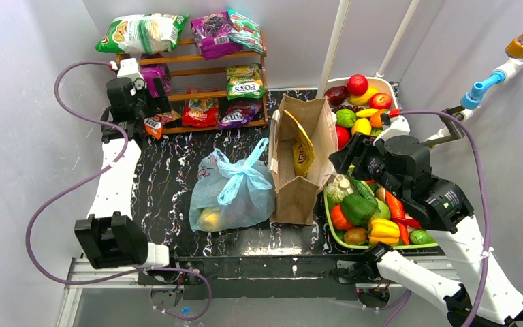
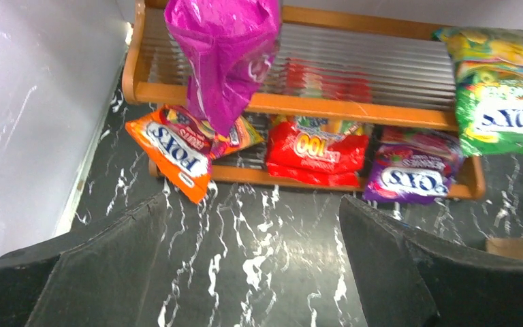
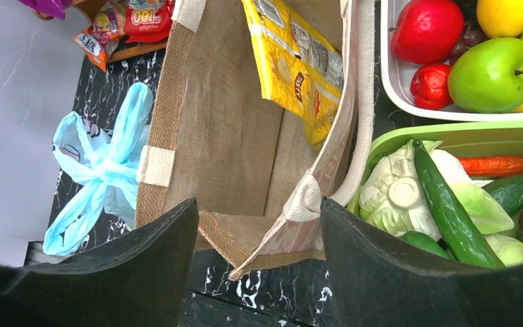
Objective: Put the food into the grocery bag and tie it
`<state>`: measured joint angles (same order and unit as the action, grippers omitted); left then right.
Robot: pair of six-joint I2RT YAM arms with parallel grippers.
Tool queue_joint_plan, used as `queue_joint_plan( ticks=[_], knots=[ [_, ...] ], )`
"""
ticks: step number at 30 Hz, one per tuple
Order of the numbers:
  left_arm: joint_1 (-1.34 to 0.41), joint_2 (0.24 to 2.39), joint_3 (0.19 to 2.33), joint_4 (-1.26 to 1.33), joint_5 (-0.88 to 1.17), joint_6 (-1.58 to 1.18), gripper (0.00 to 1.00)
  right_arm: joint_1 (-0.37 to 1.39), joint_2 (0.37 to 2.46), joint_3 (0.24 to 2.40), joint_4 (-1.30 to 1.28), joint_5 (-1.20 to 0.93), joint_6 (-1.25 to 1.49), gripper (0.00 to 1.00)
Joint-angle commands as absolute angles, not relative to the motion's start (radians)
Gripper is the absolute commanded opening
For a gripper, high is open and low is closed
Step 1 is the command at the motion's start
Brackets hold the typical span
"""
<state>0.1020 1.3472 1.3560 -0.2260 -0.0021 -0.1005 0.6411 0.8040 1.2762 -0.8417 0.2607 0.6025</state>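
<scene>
The light-blue grocery bag (image 1: pixel 231 194) lies on the black marbled table, its two handles knotted together on top (image 1: pixel 243 178). A yellow food piece (image 1: pixel 209 219) shows through its plastic. The bag also shows in the right wrist view (image 3: pixel 102 170). My left gripper (image 1: pixel 155 102) is open and empty at the far left, over the table in front of the snack shelf (image 2: pixel 250 204). My right gripper (image 1: pixel 340 160) is open and empty, above the right edge of the brown bag (image 3: pixel 259 204). More food fills a green tray (image 1: pixel 334 235) and a white bowl (image 1: pixel 396 124).
A stiff brown bag (image 1: pixel 303 160) with a yellow packet (image 3: pixel 293 61) inside stands between the blue bag and the green tray (image 3: pixel 449 131). A wooden shelf (image 1: pixel 197 71) with snack packets stands at the back left. White pipes rise at the back right.
</scene>
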Motion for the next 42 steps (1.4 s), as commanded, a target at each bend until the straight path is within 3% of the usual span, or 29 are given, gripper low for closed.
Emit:
queue_joint_plan(
  ticks=[1, 12, 29, 30, 32, 33, 34, 42],
  knots=[
    [0.139, 1.434, 1.383, -0.09, -0.042, -0.045, 0.97, 0.641, 0.8, 1.266, -0.811, 0.257, 0.605, 0.73],
    [0.177, 1.575, 1.397, 0.139, 0.041, -0.044, 0.96, 0.641, 0.811, 1.247, -0.818, 0.269, 0.589, 0.73],
    [0.196, 1.7, 1.431, 0.31, 0.095, -0.118, 0.72, 0.641, 0.861, 1.259, -0.823, 0.247, 0.586, 0.73],
    [0.196, 1.702, 1.428, 0.326, 0.097, -0.122, 0.66, 0.641, 0.863, 1.26, -0.824, 0.244, 0.586, 0.73],
    [0.202, 1.732, 1.425, 0.362, 0.11, -0.152, 0.41, 0.641, 0.87, 1.279, -0.838, 0.239, 0.584, 0.72],
    [0.206, 1.735, 1.422, 0.378, 0.126, -0.165, 0.26, 0.641, 0.869, 1.286, -0.847, 0.238, 0.583, 0.72],
    [0.208, 1.727, 1.416, 0.388, 0.132, -0.181, 0.03, 0.641, 0.868, 1.295, -0.856, 0.241, 0.582, 0.72],
    [0.21, 1.382, 1.181, 0.404, 0.058, -0.207, 0.0, 0.641, 0.861, 1.332, -0.852, 0.203, 0.608, 0.7]
  ],
)
